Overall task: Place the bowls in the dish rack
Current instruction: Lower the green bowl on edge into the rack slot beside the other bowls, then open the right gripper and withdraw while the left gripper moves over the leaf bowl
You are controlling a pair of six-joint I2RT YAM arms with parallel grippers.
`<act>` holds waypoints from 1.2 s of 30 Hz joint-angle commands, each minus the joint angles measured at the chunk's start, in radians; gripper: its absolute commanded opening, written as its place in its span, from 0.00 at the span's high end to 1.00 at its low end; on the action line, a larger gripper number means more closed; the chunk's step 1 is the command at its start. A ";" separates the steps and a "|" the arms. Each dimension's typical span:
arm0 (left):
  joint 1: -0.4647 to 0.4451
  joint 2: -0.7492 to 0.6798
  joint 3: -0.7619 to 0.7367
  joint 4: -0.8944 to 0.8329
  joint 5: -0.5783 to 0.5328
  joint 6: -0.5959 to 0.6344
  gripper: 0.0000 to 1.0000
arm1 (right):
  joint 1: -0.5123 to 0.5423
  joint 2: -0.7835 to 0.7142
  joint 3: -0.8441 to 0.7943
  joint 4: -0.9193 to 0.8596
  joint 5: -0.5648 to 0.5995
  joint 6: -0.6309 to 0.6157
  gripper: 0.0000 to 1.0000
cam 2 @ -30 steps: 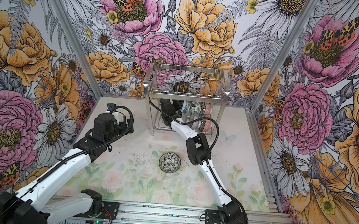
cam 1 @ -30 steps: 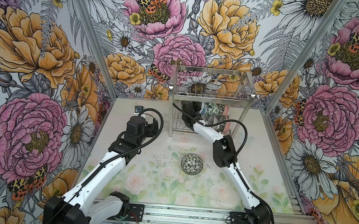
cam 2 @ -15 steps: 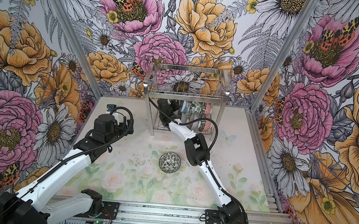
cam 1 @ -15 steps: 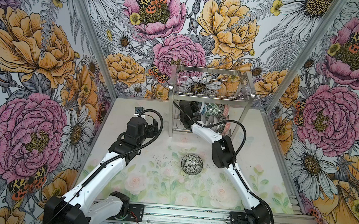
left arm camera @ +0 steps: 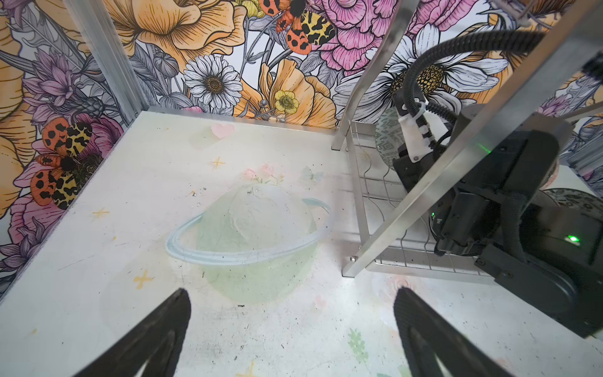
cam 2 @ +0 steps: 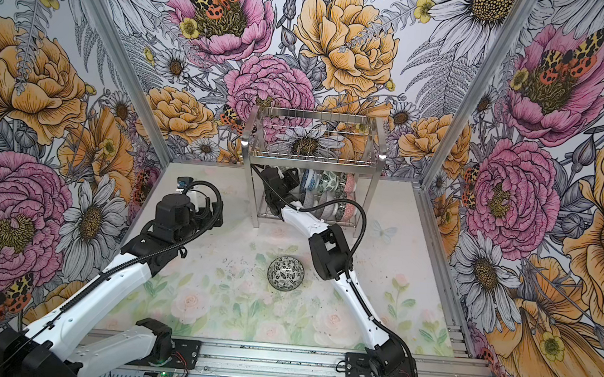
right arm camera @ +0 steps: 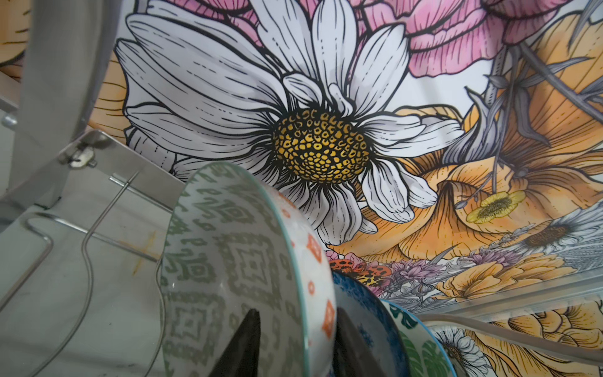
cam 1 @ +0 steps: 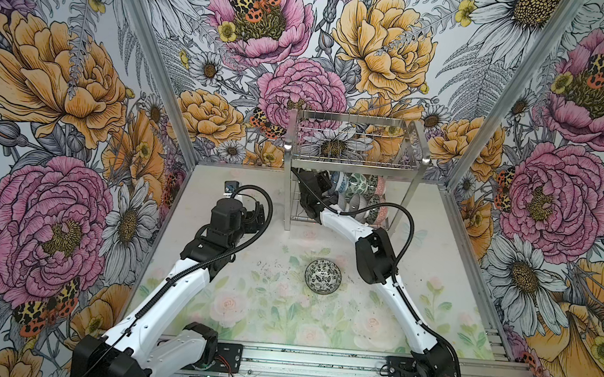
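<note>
The dish rack (cam 1: 355, 161) (cam 2: 312, 156) is the thing to measure from, and in both top views most of the bowls (cam 1: 358, 185) (cam 2: 325, 181) already stand on edge in its lower tier, in two rows under the bare upper shelf. One black-and-white floral bowl (cam 1: 323, 276) (cam 2: 285, 273) sits upright on the surface (cam 1: 245, 304) in front of the rack, well apart from its legs and touched by neither arm. The right gripper (right arm camera: 297, 313) reaches in under the upper shelf at the rack's left end. In the right wrist view its fingers (right arm camera: 248, 342) stand one on each side of the wall of a grey-green patterned bowl (right arm camera: 228, 267), which stands on edge among the wavy wire dividers and is the bowl nearest the rack's left legs. A blue bowl (right arm camera: 359, 320) comes just after it, further into the rack, then a green leaf bowl (right arm camera: 421, 352). Whether the fingers press the grey-green bowl's wall or stand clear of it I cannot tell. The left gripper (left arm camera: 292, 293) (cam 1: 255, 213) hangs over the surface just left of the rack's front left leg (left arm camera: 456, 156). Its fingers (left arm camera: 156, 333) are spread wide, with nothing between them.
</note>
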State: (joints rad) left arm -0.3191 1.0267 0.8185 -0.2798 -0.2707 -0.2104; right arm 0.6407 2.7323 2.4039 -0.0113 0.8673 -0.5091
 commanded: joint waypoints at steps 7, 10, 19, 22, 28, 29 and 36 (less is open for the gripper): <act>0.012 -0.023 -0.020 0.033 0.021 -0.016 0.01 | 0.013 -0.092 -0.044 -0.009 -0.034 0.044 0.54; 0.011 -0.021 -0.021 0.033 0.022 -0.017 0.01 | 0.013 -0.107 -0.060 -0.008 -0.039 0.054 0.49; 0.011 -0.021 -0.020 0.034 0.025 -0.020 0.01 | 0.013 -0.149 -0.094 -0.006 -0.046 0.065 0.36; 0.012 -0.023 -0.021 0.032 0.025 -0.021 0.01 | 0.013 -0.175 -0.122 -0.004 -0.057 0.075 0.31; 0.012 -0.024 -0.015 0.029 0.031 -0.024 0.01 | 0.012 -0.250 -0.200 0.009 -0.073 0.091 0.17; 0.012 -0.024 -0.010 0.025 0.035 -0.024 0.02 | 0.011 -0.267 -0.219 0.012 -0.077 0.096 0.15; 0.006 -0.028 0.013 0.003 0.054 -0.034 0.01 | 0.010 -0.441 -0.457 0.043 -0.150 0.153 0.00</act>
State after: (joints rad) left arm -0.3172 1.0225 0.8097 -0.2810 -0.2455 -0.2298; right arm 0.6449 2.3997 2.0109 -0.0135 0.7540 -0.3962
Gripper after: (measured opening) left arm 0.986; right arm 0.996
